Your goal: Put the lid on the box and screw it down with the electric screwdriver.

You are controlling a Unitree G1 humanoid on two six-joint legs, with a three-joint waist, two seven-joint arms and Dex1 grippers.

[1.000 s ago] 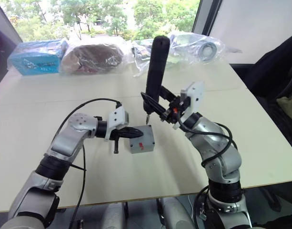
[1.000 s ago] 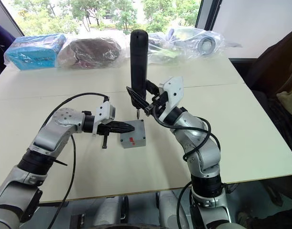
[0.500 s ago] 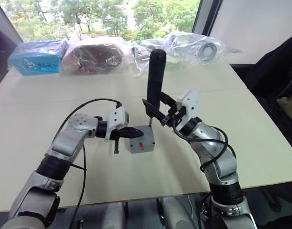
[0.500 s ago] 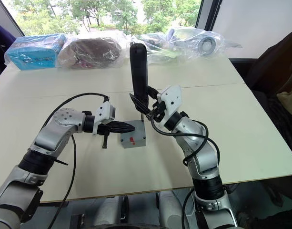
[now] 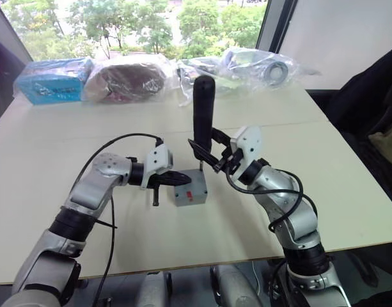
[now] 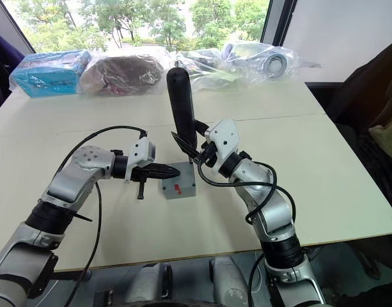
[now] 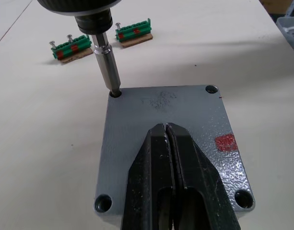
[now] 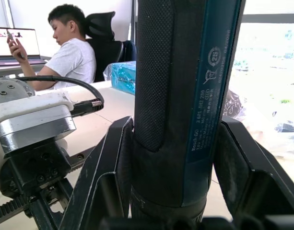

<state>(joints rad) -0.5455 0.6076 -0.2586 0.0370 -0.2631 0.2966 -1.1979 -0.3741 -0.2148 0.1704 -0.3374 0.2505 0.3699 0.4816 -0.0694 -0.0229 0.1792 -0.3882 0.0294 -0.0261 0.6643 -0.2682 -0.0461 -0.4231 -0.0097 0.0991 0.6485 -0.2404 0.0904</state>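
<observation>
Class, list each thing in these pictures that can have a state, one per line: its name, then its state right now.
lid: seated on the box, pressed down by the left gripper
box: closed, on the table
electric screwdriver: upright, bit in a corner screw hole
left gripper: fingers shut, resting on the lid
right gripper: shut on the electric screwdriver

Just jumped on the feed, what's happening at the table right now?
The lid is already on the box. The left gripper, fingers shut, presses down on the lid's top. The right gripper holds the electric screwdriver upright, with its bit set in one corner screw hole. The other three corner holes look empty.
</observation>
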